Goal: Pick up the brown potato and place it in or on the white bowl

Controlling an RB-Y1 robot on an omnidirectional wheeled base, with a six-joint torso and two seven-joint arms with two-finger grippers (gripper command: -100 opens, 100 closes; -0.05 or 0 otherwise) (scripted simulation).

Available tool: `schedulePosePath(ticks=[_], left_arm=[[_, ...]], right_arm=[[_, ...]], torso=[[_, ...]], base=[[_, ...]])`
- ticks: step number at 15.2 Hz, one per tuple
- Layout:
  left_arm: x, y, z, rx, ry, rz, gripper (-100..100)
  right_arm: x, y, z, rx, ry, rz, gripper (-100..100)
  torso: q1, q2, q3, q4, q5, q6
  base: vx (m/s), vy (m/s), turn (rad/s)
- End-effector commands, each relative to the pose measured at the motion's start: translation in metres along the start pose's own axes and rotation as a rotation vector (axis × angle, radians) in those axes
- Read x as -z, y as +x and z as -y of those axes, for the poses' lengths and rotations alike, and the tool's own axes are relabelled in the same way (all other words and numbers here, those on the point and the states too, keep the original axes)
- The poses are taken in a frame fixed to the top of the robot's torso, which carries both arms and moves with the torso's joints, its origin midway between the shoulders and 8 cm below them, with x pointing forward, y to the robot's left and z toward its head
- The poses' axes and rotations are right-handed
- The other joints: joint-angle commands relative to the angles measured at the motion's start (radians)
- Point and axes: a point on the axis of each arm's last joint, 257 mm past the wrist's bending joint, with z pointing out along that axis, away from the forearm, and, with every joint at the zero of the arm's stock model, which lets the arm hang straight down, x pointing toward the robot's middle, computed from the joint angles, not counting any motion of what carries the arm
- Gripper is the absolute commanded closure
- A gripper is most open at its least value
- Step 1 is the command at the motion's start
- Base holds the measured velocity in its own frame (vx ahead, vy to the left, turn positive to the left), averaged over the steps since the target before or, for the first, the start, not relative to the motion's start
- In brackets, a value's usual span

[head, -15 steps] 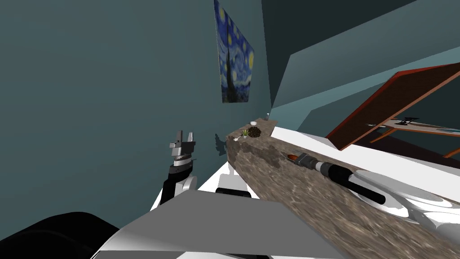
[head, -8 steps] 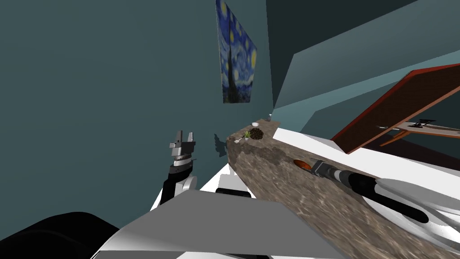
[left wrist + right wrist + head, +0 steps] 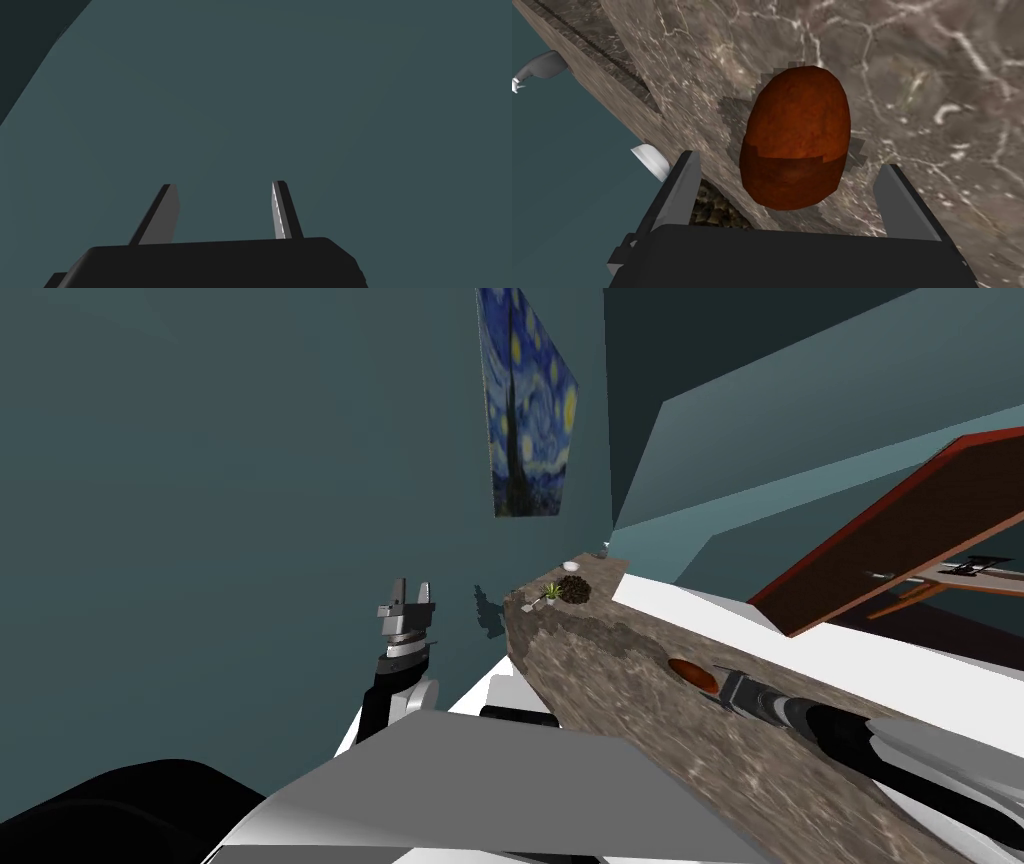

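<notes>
The reddish-brown, egg-shaped potato (image 3: pixel 794 135), matte and faintly rough, lies on a mottled brown-grey, stone-look counter (image 3: pixel 937 100) laced with pale veins. My right arm (image 3: pixel 850 738) stretches low along that counter, and my right gripper (image 3: pixel 789 161) straddles the potato. Its blades are spread wide, one on each side with a gap showing at both, gripping nothing. The small white bowl (image 3: pixel 570 565) sits well apart at the counter's far end, just beside a dark, lumpy round clump (image 3: pixel 573 588). My left gripper (image 3: pixel 412 585) stands upright near a teal wall (image 3: pixel 200 488), its thin grey fingers parted and empty.
</notes>
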Motion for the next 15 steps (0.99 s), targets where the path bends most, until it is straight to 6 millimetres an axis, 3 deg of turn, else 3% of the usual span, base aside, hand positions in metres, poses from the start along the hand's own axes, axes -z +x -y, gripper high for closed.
schedulePosePath(ticks=[1,3,4,9,10,12,15], left_arm=[[0.0,0.0,0.0,0.0,0.0,0.0,0],[0.0,0.0,0.0,0.0,0.0,0.0,0],[0.0,0.0,0.0,0.0,0.0,0.0,0],[0.0,0.0,0.0,0.0,0.0,0.0,0],[0.0,0.0,0.0,0.0,0.0,0.0,0],[0.0,0.0,0.0,0.0,0.0,0.0,0],[0.0,0.0,0.0,0.0,0.0,0.0,0]], right_arm=[[-0.006,0.003,-0.008,-0.009,0.01,-0.005,-100],[-0.004,0.003,-0.006,-0.009,0.006,-0.002,-100],[-0.004,0.003,-0.007,-0.008,0.009,-0.003,100],[-0.004,0.003,-0.006,-0.009,0.01,-0.003,100],[0.002,-0.002,0.026,-0.015,0.06,0.0,100],[0.004,-0.002,0.03,-0.019,0.066,-0.001,100],[0.023,0.018,0.057,-0.064,0.09,-0.038,100]], torso=[[0.0,0.0,0.0,0.0,0.0,0.0],[-0.001,0.001,0.001,0.0,0.0,-0.001],[-0.001,0.002,0.001,0.0,0.0,0.0],[0.001,0.004,0.002,0.001,0.0,0.0],[0.001,0.005,0.003,0.001,0.0,0.0],[0.001,0.005,0.003,0.002,0.002,0.0],[-0.001,0.008,0.005,0.003,0.002,0.004]], base=[[0.037,-0.026,0.077],[0.033,-0.036,0.093],[0.009,-0.01,0.004],[0.0,0.0,0.0],[-0.003,-0.003,-0.038],[-0.003,-0.008,-0.021],[-0.021,-0.041,-0.127]])
